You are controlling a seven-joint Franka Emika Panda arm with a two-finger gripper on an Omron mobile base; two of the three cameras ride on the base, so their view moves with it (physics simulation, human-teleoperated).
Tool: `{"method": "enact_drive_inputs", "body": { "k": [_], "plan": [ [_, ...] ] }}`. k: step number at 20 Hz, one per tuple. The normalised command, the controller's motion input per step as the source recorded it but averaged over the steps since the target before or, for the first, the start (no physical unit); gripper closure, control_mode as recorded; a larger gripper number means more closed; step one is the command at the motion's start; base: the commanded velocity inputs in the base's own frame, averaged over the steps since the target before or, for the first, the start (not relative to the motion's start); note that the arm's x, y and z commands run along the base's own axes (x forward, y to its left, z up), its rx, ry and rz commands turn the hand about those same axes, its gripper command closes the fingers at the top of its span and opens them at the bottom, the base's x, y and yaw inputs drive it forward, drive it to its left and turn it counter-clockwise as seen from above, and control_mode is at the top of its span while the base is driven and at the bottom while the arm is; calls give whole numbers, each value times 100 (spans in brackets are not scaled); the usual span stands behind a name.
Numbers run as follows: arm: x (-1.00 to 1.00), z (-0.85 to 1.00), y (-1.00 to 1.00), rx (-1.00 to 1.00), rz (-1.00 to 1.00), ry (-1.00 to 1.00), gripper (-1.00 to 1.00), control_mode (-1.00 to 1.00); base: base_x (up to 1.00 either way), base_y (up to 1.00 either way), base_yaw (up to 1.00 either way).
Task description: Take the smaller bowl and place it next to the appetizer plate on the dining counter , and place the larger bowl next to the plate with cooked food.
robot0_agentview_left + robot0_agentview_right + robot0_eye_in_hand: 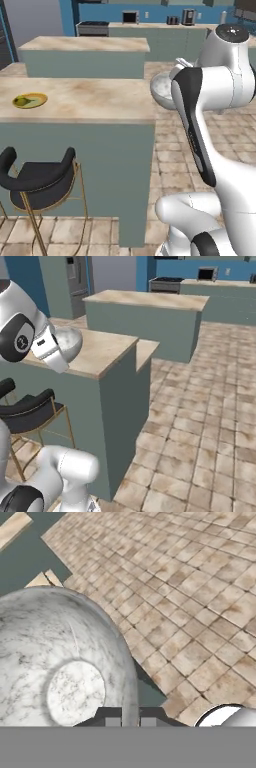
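Hand view: gripper (pixel 130 722) jaws pinch the smaller bowl (pixel 60 662) at its rim, tile floor behind. Left base view adds the appetizer plate (pixel 30 100) on the dining counter (pixel 90 102), well apart from the bowl; bowl probably off the counter's end.

The small round grey-white marbled stone bowl (pixel 60 677) is up in the air, tipped on its side. The little yellow plate (pixel 30 100) with green food lies flat on the long beige marble counter (pixel 95 102).

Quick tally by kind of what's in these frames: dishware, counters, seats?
Bowls: 1, the marbled bowl held in the end effector
Plates: 1, the yellow plate
Counters: 3, the dining counter, the island and the back counter
Stools: 1, the black stool
Total: 6
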Motion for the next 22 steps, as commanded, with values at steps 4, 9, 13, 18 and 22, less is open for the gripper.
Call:
{"method": "enact_drive_inputs", "body": {
  "k": [4,9,13,18,22],
  "plan": [
    [0,0,0,0,0,0,100,100,-1,100,0],
    [0,0,0,0,0,0,100,100,0,100,-1],
    [0,0,0,0,0,0,100,100,11,85,-8],
    [0,0,0,0,0,0,100,100,11,60,-11],
    [0,0,0,0,0,0,100,100,25,11,-24]
  ]
}}
